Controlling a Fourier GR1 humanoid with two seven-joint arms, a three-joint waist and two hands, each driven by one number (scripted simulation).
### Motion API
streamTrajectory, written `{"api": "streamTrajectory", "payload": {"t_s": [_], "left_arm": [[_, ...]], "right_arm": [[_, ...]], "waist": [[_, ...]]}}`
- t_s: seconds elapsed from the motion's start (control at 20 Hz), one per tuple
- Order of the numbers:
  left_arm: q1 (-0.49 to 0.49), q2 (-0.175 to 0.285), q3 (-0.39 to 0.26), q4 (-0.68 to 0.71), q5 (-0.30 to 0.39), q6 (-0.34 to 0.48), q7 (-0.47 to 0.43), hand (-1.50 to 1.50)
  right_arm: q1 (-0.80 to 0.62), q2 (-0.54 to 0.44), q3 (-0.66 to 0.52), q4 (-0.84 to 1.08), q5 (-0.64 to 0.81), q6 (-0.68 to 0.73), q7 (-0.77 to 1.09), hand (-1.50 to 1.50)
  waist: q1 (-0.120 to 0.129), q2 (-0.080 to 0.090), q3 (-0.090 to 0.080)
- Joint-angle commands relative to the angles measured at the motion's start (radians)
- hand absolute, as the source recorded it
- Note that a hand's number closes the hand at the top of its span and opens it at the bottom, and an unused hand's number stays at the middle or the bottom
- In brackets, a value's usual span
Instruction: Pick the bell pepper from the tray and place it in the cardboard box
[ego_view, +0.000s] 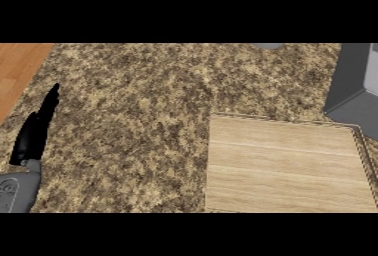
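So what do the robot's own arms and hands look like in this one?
Only the left side shows, at the view's lower left. The forearm is a smooth, rounded, light grey shell with a faint curved outline on it, and it narrows to a small grey wrist. The left hand is plain black and slim, with no markings. No cables show. The right hand is out of view.

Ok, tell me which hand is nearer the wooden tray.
Left, of what shows. The left hand is at the view's left edge, fingers straight, apart from the tray, with counter between them. The right hand is out of view, so it cannot be compared.
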Motion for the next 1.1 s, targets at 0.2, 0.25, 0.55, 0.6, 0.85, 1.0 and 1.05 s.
{"api": "streamTrajectory", "payload": {"t_s": [0.2, 0.25, 0.55, 0.6, 0.85, 1.0, 1.05], "left_arm": [[-0.022, 0.003, 0.0, 0.003, 0.007, -0.016, 0.003, 0.0], [-0.019, 0.001, -0.001, -0.009, -0.002, -0.005, 0.021, 0.0], [-0.007, -0.007, 0.003, -0.001, -0.001, 0.003, -0.004, 0.0], [0.017, -0.014, -0.003, -0.015, -0.014, 0.018, -0.007, 0.0], [-0.017, 0.015, 0.027, 0.011, 0.005, -0.001, 0.008, 0.0], [0.007, -0.005, 0.013, 0.004, -0.006, 0.016, -0.014, 0.0], [0.004, -0.013, -0.001, -0.012, -0.007, 0.008, 0.012, 0.0]], "right_arm": [[-0.102, 0.108, 0.026, 0.145, 0.045, 0.024, 0.148, -1.5], [-0.083, 0.104, 0.032, 0.159, 0.053, 0.034, 0.134, -1.5], [-0.091, 0.147, -0.012, 0.183, 0.017, 0.01, 0.079, -1.5], [-0.092, 0.142, -0.013, 0.186, 0.015, 0.043, 0.058, -1.5], [-0.124, 0.117, -0.103, 0.19, -0.07, 0.059, 0.01, -1.5], [-0.12, 0.079, -0.176, 0.22, -0.141, 0.092, 0.018, -1.5], [-0.118, 0.078, -0.198, 0.223, -0.162, 0.088, 0.018, -1.5]], "waist": [[0.007, 0.006, -0.001], [-0.006, 0.002, 0.0], [0.001, 0.012, 0.002], [-0.005, 0.005, 0.002], [-0.02, 0.005, 0.002], [-0.018, 0.01, 0.003], [-0.018, 0.008, 0.004]]}}
